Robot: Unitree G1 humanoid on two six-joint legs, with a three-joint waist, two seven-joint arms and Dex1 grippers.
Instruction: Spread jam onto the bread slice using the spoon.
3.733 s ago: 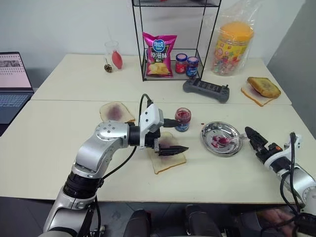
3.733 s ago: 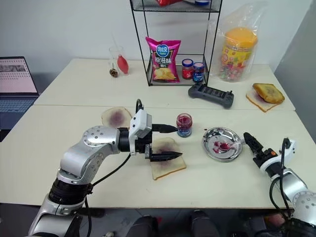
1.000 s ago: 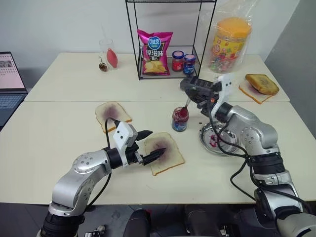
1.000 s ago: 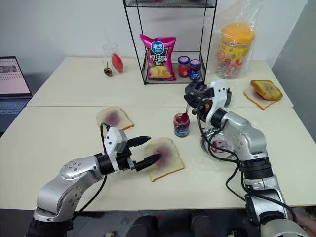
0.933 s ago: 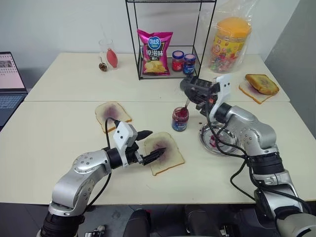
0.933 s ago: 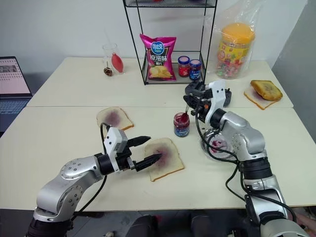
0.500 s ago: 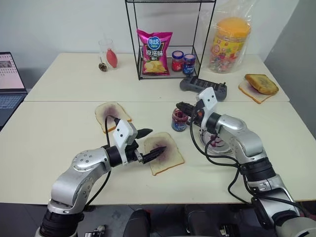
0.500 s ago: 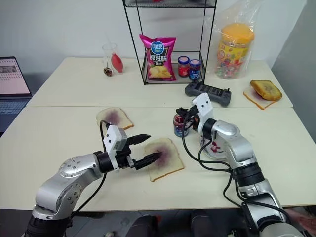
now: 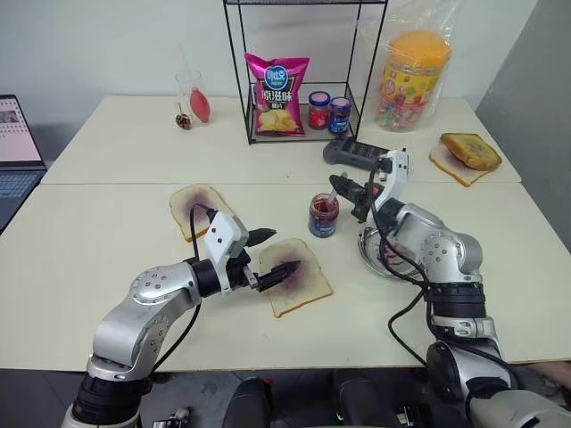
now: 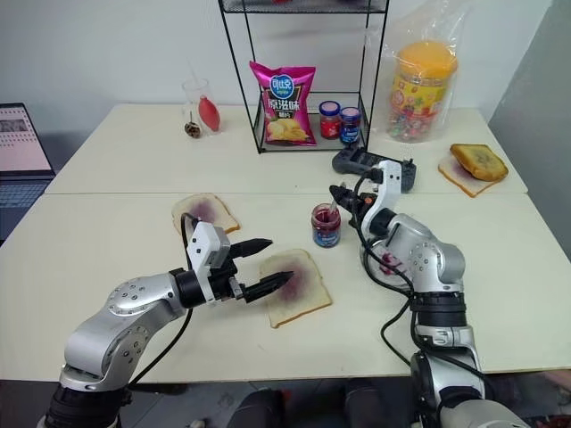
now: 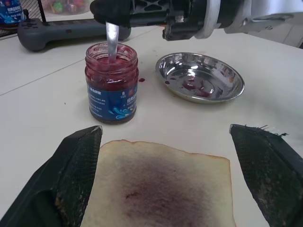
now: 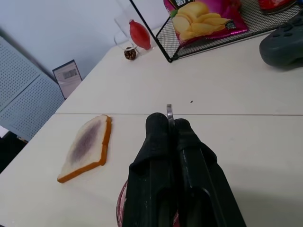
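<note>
The bread slice [image 9: 297, 278] lies in the middle of the near table with a purple-red smear at its centre. My left gripper [image 9: 280, 251] hovers low at the slice's left side, open, and the slice lies on the table below its fingers [image 11: 75, 165]. Just behind the bread stands the lidless jar of jam [image 9: 322, 216] with its blue label. My right gripper [image 9: 344, 190] is above and right of the jar, shut on the handle of the spoon [image 11: 111, 39]. The spoon slants down into the jam, so its bowl is hidden.
A steel plate [image 9: 389, 252] with jam smears sits right of the jar. A smaller stained slice [image 9: 198, 206] lies at the left. Behind are a wire rack [image 9: 294, 71] with a chip bag and two lidded jars, a grey controller [image 9: 355, 152] and a toast sandwich [image 9: 469, 152].
My right gripper has come from the plate's right side to the jar with the spoon, and in the last second it dipped and rolled there. My left gripper has drawn back from the jar.
</note>
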